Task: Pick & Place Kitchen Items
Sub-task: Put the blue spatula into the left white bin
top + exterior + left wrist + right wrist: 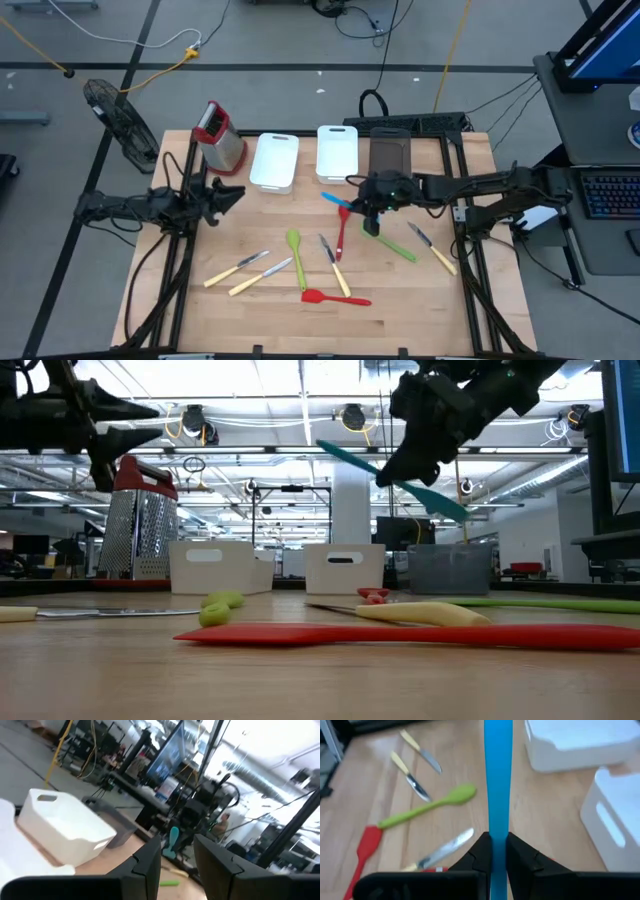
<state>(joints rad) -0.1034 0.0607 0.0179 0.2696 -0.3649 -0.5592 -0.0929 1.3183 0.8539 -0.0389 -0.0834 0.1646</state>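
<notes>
Blue spatula (498, 780) clamped between right gripper (498, 851) fingers; left gripper (177, 857) fingers apart, empty.

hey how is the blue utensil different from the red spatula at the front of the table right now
The blue utensil is clamped in the right gripper and held in the air above the table; the red spatula lies flat on the wood, untouched. The blue one hangs tilted near the white bins; the red one rests near the front edge. Both are slim, single-coloured kitchen tools.
</notes>
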